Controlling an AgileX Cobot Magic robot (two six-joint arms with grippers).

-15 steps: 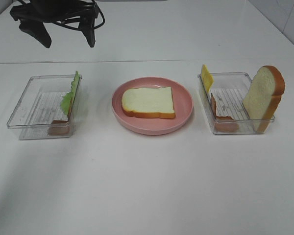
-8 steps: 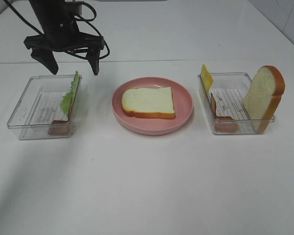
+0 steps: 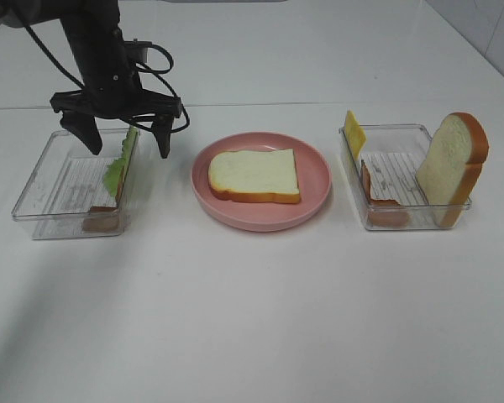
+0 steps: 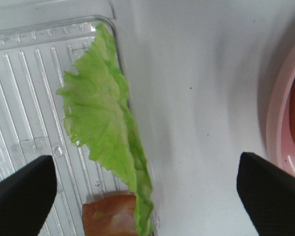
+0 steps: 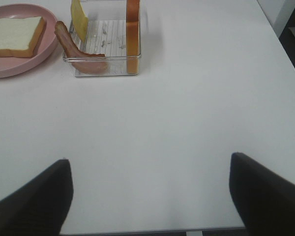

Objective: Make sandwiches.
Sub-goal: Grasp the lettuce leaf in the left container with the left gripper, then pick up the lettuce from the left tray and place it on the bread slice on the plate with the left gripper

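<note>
Left gripper (image 3: 128,148) is spread wide and empty, hanging over the left tray (image 3: 34,180), which sits toward the left edge of the table (image 3: 252,319). The jaws straddle the tray wall on the plate side. One finger is over the tray floor, the other over bare table between the tray and the pink plate (image 3: 315,180). The lettuce leaf (image 4: 105,128) stands on edge against that same wall, right between the fingers. In the wrist view both fingers are clear of it, so no contact that I can see. A bacon strip (image 3: 101,220) lies at the near end of that tray, under the low end of the leaf. The plate is mid-table with one bread slice (image 3: 254,175) lying flat on it and nothing stacked on top. The right tray (image 3: 386,128) sits toward the right edge of the table. It holds a cheese slice (image 3: 354,133) propped against the wall on the plate side, a second bacon strip (image 3: 378,201) along that wall with its end on the tray floor, and a second bread slice (image 3: 454,164) standing upright against the outer wall. Right gripper (image 5: 150,196) only shows in its own wrist view. Its fingers are wide apart with nothing between them, over bare table well back from the right tray. So the sandwich is a bottom slice only; the other parts are all in the trays.
</note>
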